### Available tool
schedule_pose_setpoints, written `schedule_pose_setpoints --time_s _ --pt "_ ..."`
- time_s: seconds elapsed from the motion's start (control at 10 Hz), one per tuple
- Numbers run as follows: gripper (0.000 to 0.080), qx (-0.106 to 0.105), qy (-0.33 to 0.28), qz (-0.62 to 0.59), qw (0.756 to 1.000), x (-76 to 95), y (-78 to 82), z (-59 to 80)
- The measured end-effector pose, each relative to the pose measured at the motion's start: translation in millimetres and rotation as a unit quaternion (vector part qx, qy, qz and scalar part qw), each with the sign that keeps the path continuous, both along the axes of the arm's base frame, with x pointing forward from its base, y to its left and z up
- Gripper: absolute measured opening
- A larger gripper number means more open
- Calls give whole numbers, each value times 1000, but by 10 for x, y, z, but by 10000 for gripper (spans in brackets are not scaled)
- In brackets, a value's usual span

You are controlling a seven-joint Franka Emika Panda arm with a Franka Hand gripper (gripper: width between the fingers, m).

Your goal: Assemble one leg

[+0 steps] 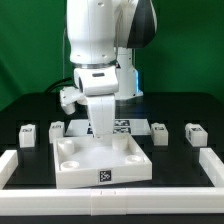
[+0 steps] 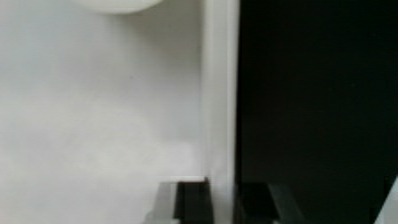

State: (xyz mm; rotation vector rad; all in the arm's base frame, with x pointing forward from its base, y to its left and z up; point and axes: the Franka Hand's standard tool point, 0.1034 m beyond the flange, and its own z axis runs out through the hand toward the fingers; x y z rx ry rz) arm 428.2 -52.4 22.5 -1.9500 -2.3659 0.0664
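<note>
Four small white legs with tags stand in a row: two at the exterior view's left (image 1: 28, 131) (image 1: 56, 129) and two at its right (image 1: 158, 130) (image 1: 193, 132). None shows in the wrist view. The large white tray-like part (image 1: 75, 165) with round sockets lies in front of them. My gripper (image 1: 103, 131) is down at that part's back edge. In the wrist view the gripper (image 2: 226, 205) has one dark finger (image 2: 194, 204) over the white surface (image 2: 107, 120) and the other over the black table, with the part's edge pinched in the narrow gap. It holds no leg.
The marker board (image 1: 124, 126) lies behind the tray-like part, partly hidden by the arm. A white raised border runs along the exterior view's left (image 1: 10, 165), front (image 1: 110, 206) and right (image 1: 212, 165). A round socket (image 2: 125, 5) shows in the wrist view.
</note>
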Motion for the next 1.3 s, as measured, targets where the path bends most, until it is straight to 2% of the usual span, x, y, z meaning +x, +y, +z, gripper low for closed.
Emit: schedule_pose_setpoints --time_s 0.3,0.4,0.6,0.7,0.9,1.3 --pt "55 -1 0 -9 1000 2 12 1" --pt "57 -7 0 -54 999 25 139 10" --pt "57 -7 -3 -66 998 104 391 -3" --pt "57 -7 -8 -82 997 196 491 -1" --pt "57 -3 -15 -85 996 330 643 1" --pt "57 6 -29 -89 996 569 1088 5"
